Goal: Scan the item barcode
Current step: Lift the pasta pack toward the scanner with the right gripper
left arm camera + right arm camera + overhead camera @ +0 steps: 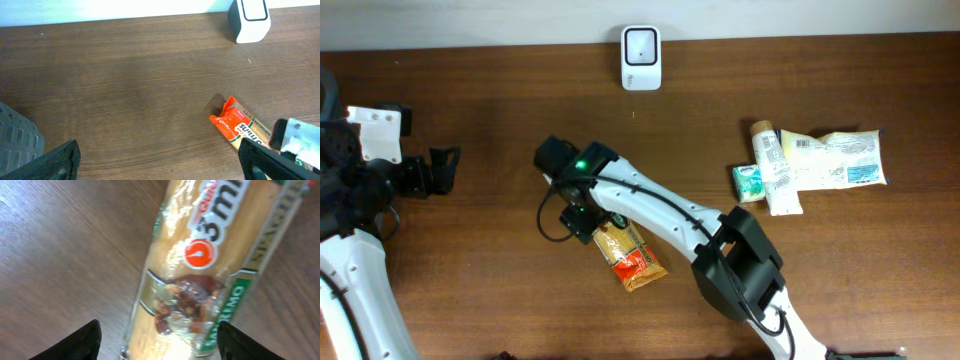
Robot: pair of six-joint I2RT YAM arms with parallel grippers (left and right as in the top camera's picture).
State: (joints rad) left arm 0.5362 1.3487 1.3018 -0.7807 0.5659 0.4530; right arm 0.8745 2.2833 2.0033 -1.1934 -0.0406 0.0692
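The item is a long orange and red food packet (632,256) lying flat on the wooden table, its red end toward the front. My right gripper (582,222) hangs over its upper end. In the right wrist view the packet (200,255) fills the frame, with the right gripper (160,347) open and one dark finger (82,340) on each side of it, not pressing it. The white scanner (641,57) stands at the table's back edge. My left gripper (445,170) is open at the far left, holding nothing. In the left wrist view the packet (235,122) lies ahead to the right, the scanner (250,20) beyond it.
A white tube (778,172), a pale wrapped packet (840,160) and a small green item (748,182) lie together at the right. The right arm (720,240) stretches across the table's middle. A grey ribbed object (15,142) shows at the left wrist view's lower left.
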